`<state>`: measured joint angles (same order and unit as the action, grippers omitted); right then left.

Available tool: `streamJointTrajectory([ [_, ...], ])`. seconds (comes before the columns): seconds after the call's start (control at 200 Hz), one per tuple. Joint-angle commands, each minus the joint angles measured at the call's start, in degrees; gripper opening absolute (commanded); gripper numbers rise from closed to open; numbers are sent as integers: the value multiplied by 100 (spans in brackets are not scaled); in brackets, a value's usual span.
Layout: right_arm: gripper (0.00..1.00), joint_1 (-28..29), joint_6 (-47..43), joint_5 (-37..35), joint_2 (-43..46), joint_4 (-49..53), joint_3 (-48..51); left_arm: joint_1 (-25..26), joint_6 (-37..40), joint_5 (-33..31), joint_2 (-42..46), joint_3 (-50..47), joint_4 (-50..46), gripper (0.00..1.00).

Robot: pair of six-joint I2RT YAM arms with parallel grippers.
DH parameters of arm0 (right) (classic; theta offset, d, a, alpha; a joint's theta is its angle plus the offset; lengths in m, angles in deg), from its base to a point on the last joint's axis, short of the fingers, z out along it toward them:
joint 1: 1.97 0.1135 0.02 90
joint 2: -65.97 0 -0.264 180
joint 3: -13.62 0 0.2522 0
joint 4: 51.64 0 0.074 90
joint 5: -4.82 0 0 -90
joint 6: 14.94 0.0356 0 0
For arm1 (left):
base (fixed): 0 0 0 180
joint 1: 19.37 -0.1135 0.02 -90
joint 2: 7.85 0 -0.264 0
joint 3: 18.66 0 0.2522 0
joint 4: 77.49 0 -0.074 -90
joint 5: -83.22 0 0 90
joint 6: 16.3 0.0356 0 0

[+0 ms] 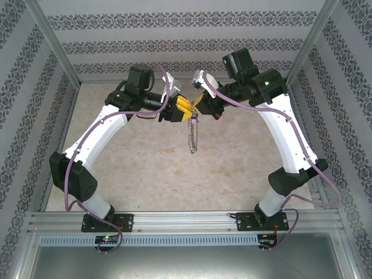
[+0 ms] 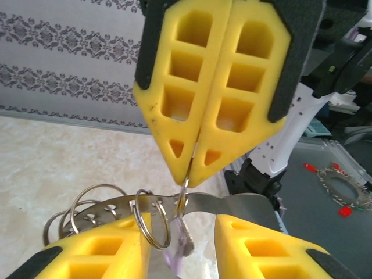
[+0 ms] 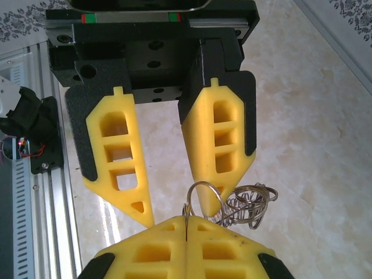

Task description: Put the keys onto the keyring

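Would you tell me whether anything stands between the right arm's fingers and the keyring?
Nothing visible does. The right arm's fingers are shut on a small silvery loop right at the rim of the keyring. The left arm's fingers stand apart on either side of that spot, not across it.

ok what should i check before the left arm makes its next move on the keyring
1. right gripper shut on the keyring: ok
2. keyring hanging off the table, between both arms: ok
3. left gripper, fingers apart, nothing clamped: ok
4. small silvery piece hanging from the keyring is a key: cannot tell
5. key held ready for threading: not ok
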<state>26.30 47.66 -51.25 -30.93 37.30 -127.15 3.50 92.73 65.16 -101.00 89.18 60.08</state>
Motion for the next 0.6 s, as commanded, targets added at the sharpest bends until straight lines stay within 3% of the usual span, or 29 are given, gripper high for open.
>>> streamJointTrajectory([
  [0.0, 0, 38, -1, 131, 145, -108, -13, -209, 68, -351, 290, -167, -23, 34],
  [0.165, 0, 31, -2, 147, 171, -165, -13, -539, -238, -428, 714, -676, 460, 36],
  [0.6, 0, 54, 50, 197, 85, -196, -72, -274, -470, 340, 502, -384, 611, 36],
])
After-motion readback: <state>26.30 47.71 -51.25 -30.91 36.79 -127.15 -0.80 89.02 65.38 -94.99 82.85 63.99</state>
